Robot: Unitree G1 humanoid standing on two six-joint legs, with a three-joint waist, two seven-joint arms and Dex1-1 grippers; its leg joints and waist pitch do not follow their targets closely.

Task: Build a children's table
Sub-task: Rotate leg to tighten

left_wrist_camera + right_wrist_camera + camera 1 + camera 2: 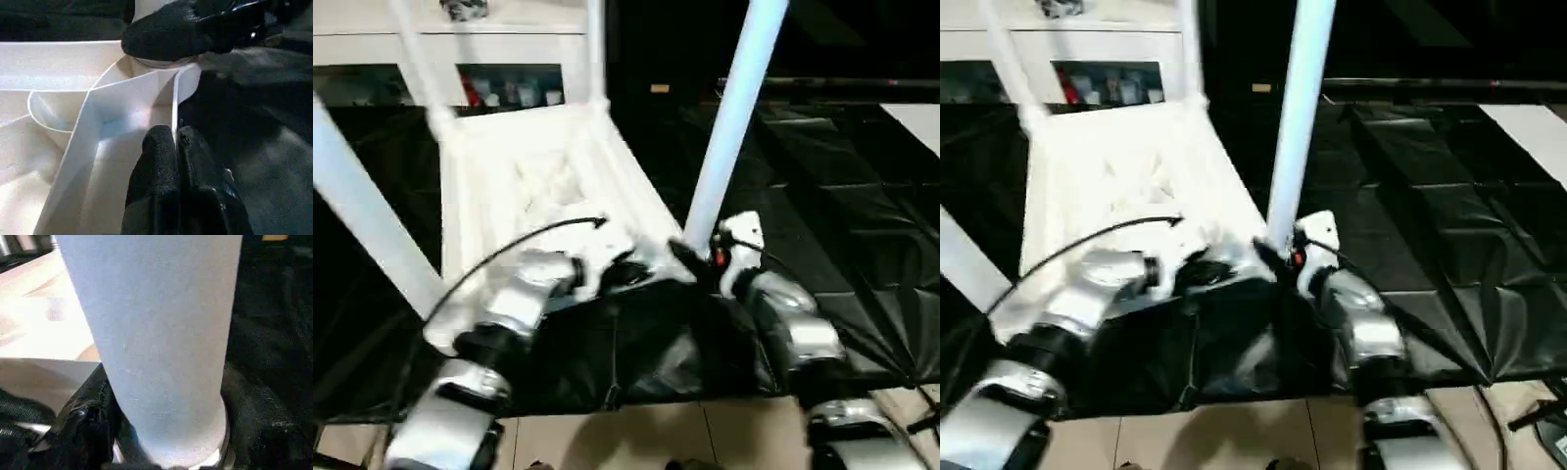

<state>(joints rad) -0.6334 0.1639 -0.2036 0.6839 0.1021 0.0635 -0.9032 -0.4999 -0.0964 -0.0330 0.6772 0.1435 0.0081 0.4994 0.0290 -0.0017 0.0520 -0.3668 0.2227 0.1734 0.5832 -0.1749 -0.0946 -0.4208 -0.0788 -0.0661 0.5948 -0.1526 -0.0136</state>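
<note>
Four legs stand in the upturned tabletop (509,186); our left gripper (175,147) pinches its near rim steady, our right gripper (700,257) clasps the near-right leg (729,122) to seat it.

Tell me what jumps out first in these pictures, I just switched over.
The upside-down white tabletop on the black mat, with white legs rising from its corners. At the near right corner, the right gripper is closed around one leg just above its socket. The left gripper pinches the tabletop's thin rim beside that corner.
</note>
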